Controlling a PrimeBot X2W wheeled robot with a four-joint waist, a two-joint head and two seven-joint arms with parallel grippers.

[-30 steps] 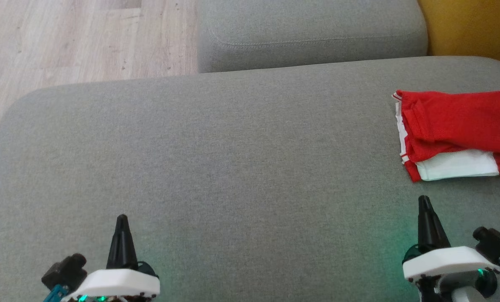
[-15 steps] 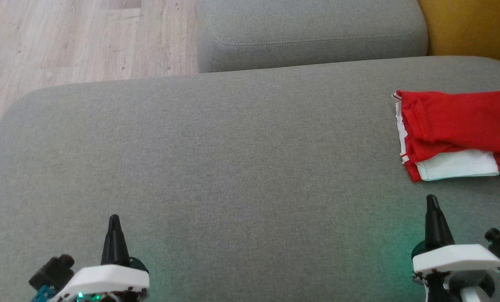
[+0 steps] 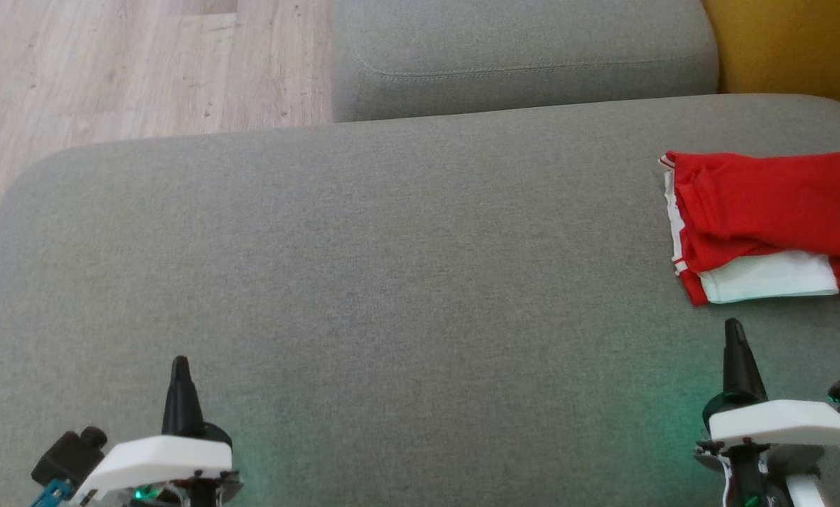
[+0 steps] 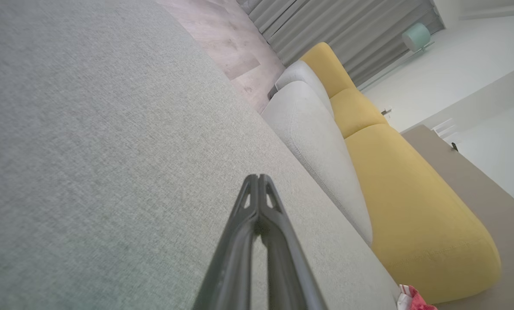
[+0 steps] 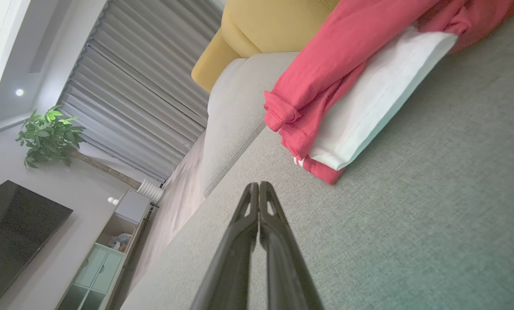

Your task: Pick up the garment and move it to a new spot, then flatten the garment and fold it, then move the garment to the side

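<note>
A red and white garment [image 3: 768, 222] lies folded at the right side of the grey sofa seat [image 3: 391, 282], partly cut off by the head view's right edge. In the right wrist view the garment [image 5: 347, 90] sits just beyond my fingertips. My right gripper [image 3: 735, 334] hovers near the seat's front right, a short way in front of the garment, shut and empty; its tips [image 5: 259, 186] meet. My left gripper [image 3: 179, 366] is at the front left, far from the garment, shut with nothing in it; its tips [image 4: 258, 178] touch. A red corner of the garment [image 4: 414, 299] shows at that view's bottom.
A second grey cushion [image 3: 518, 56] lies beyond the seat, with yellow upholstery [image 3: 793, 42] at the back right. Wooden floor [image 3: 110, 70] is at the upper left past the seat's rounded edge. A TV [image 5: 11, 228], a plant [image 5: 48, 137] and curtains [image 5: 144, 82] stand in the room.
Both grippers have drifted outward: the left one a little to the left, the right one a little to the right and slightly up. The garment has stayed put.
</note>
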